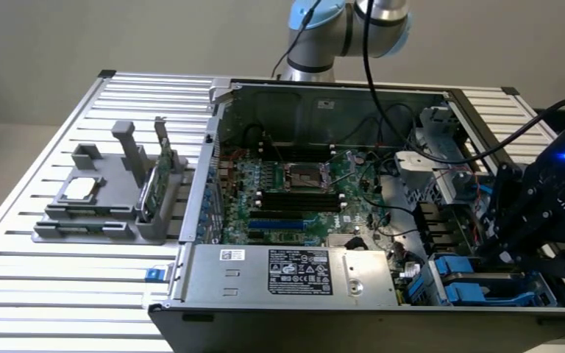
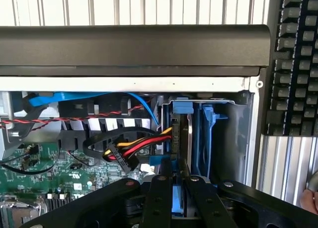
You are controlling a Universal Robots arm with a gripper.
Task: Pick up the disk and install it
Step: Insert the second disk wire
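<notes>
Seating looks like the step in hand: the disk (image 2: 185, 138) stands on edge inside the drive bay (image 2: 233, 138) of the open computer case (image 1: 322, 92). In the wrist view it shows as a dark slab with a blue plastic rail (image 2: 207, 133) just beside it. The hand (image 2: 178, 198) pinches the disk's blue-trimmed near edge, its two black fingers (image 2: 160, 198) pressed close on either side.

In the exterior view the hand (image 1: 506, 256) hangs over the bay at about four o'clock of the case, above the blue carriers (image 1: 464, 283).

A bundle of red, yellow and black power cables (image 2: 134, 149) ends right beside the disk, and a blue data cable (image 2: 144, 106) arcs just above. I judge these the main hazard, since a wire caught between rail and bay wall would stop the disk from sliding home.

To do this well, the push should run straight along the bay's guides with the disk kept square. The grip should hold until the rails are fully seated.

Further out, the motherboard (image 1: 302, 191) fills the case's centre and the power supply (image 1: 293, 272) sits at six o'clock. At nine o'clock a grey fixture (image 1: 96, 220) on the slatted tabletop (image 1: 67, 294) holds a processor chip (image 1: 84, 187) and a green circuit card (image 1: 165, 173), well apart from the work.
</notes>
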